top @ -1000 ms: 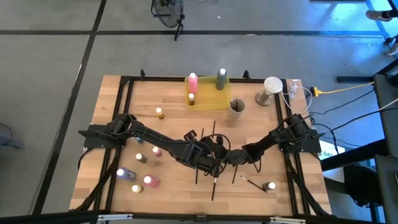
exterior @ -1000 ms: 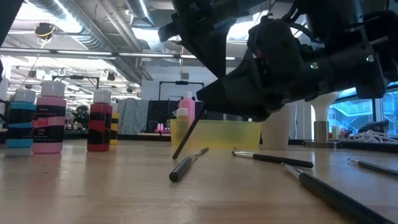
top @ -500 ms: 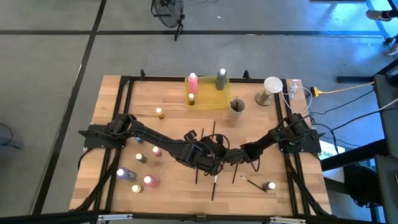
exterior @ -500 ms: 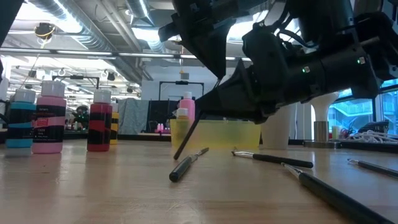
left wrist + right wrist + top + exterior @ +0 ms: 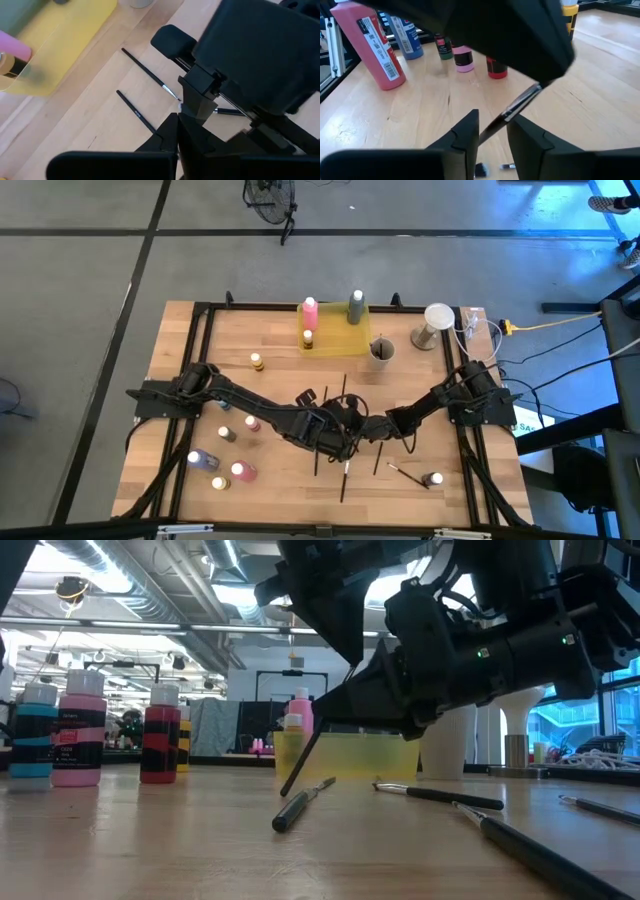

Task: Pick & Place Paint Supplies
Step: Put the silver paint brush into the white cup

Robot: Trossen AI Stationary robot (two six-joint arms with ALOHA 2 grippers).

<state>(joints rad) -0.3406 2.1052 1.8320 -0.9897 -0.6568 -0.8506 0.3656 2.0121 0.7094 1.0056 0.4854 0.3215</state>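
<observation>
Left gripper: fingers together on the paintbrush, mid-table, above the wood.
Right gripper: fingers apart, either side of the brush shaft.
Paintbrush: long axis slanted, lower end toward the table.

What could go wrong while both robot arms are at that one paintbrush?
The left tool holds the paintbrush up off the table. The right tool has a finger on each side of it, not yet pinching. If the left lets go too soon, the brush may drop. The two tools are very close together, so they might bump. The thin brush could also twist crooked when squeezed.
</observation>
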